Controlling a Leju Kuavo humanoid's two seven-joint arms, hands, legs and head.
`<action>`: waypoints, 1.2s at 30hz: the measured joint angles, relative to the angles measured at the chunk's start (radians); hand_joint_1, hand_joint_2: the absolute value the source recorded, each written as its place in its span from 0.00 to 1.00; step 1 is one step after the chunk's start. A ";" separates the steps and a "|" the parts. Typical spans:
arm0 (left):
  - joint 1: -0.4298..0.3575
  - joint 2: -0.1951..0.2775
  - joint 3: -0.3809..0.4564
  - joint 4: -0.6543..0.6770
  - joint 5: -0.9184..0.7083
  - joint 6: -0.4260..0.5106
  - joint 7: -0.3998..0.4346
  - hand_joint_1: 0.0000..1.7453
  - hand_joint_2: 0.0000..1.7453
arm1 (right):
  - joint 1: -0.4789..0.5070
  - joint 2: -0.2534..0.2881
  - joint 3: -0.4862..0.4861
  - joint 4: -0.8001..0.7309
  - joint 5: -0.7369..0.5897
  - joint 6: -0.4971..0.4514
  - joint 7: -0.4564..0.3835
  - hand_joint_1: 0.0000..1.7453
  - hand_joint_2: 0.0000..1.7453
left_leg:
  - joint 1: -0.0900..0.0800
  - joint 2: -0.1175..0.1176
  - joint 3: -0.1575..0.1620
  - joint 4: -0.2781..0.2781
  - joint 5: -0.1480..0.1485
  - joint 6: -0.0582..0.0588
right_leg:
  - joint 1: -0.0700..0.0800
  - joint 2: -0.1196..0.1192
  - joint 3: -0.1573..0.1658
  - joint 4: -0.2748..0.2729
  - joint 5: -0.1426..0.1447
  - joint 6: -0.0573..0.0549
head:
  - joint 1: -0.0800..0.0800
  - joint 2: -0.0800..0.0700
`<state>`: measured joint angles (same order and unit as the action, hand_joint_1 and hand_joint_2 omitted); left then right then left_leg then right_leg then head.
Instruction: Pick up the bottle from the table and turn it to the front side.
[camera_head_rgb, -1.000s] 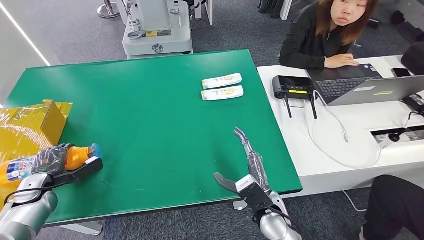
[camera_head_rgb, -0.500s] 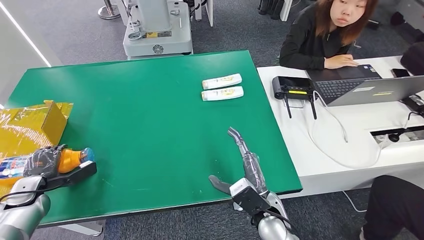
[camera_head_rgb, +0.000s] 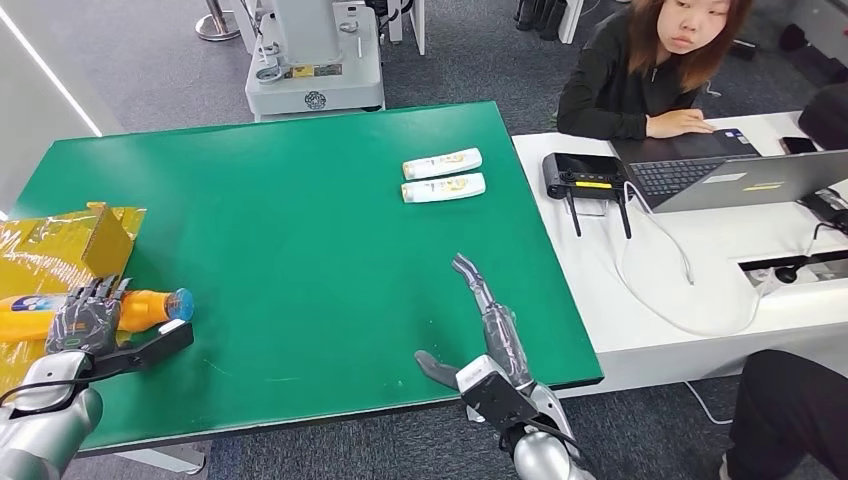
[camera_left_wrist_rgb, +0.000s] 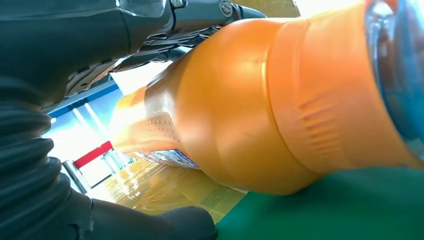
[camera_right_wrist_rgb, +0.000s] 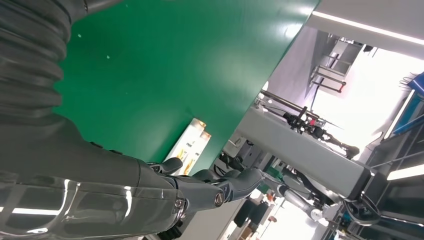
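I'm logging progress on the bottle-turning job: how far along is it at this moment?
Done, apparently: the orange bottle lies on its side on the yellow box, its blue cap over the green table.

In hand: the left robot hand has its fingers spread over the bottle, apparently not gripping. The right robot hand is open, holding nothing.

Left: whether the front faces up cannot be told, so possibly another turn. Two white tubes lie untouched.

The bottle lies at the counter's near left edge, under the left hand. Two tubes lie side by side far right; the right hand hangs near right.
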<state>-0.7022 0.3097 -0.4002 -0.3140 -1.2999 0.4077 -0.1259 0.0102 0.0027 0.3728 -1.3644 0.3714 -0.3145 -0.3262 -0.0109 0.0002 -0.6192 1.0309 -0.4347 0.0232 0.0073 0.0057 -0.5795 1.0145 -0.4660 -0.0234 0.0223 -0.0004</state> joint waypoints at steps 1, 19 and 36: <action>0.000 -0.001 0.000 0.000 0.002 -0.003 -0.003 0.00 1.00 | 0.000 0.001 -0.001 0.000 0.000 0.002 0.000 0.00 1.00 | 0.000 0.000 0.000 0.000 0.000 0.000 | 0.000 0.000 0.000 0.000 0.000 0.000 | 0.000 0.000; 0.061 -0.131 0.054 -0.026 0.107 0.219 -0.162 0.00 1.00 | 0.027 0.016 -0.032 -0.001 0.015 0.003 0.004 0.00 1.00 | -0.001 -0.007 0.000 0.000 0.000 0.000 | -0.001 -0.008 0.002 -0.001 -0.002 0.000 | 0.000 0.000; 0.203 -0.328 0.027 -0.511 0.523 0.022 -0.260 0.00 1.00 | 0.047 -0.015 -0.040 0.027 -0.099 -0.055 -0.035 0.00 1.00 | -0.002 -0.006 -0.004 0.001 -0.001 0.002 | -0.002 -0.006 -0.002 -0.002 -0.001 0.001 | 0.000 0.000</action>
